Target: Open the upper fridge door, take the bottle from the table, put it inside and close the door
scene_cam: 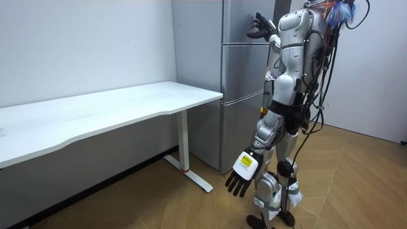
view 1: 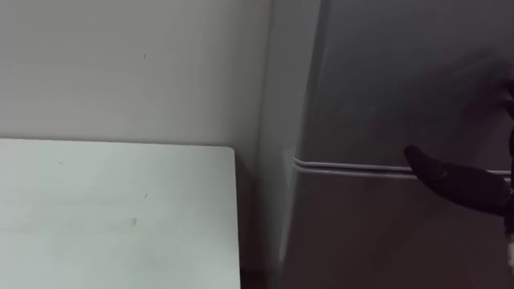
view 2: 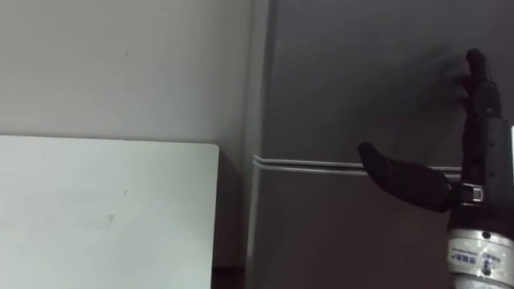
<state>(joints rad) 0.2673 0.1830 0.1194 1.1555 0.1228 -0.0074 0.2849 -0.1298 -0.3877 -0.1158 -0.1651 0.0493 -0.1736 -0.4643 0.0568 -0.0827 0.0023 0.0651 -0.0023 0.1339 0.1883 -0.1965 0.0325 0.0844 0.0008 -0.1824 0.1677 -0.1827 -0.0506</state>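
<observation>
Right eye view: the right hand is raised, spread open, at the upper door of the tall grey metal fridge. The door's edge should be hooked firmly before it is pulled. The left hand hangs relaxed. No bottle is held in either hand.

One tall grey metal fridge stands at twelve o'clock in the room view. It has three doors, one upper door, one middle door and one lower door. One long white flat-topped table lies at nine o'clock, with one white leg in sight. There are two robot hands: the right hand at one o'clock and the left hand at five o'clock.
</observation>
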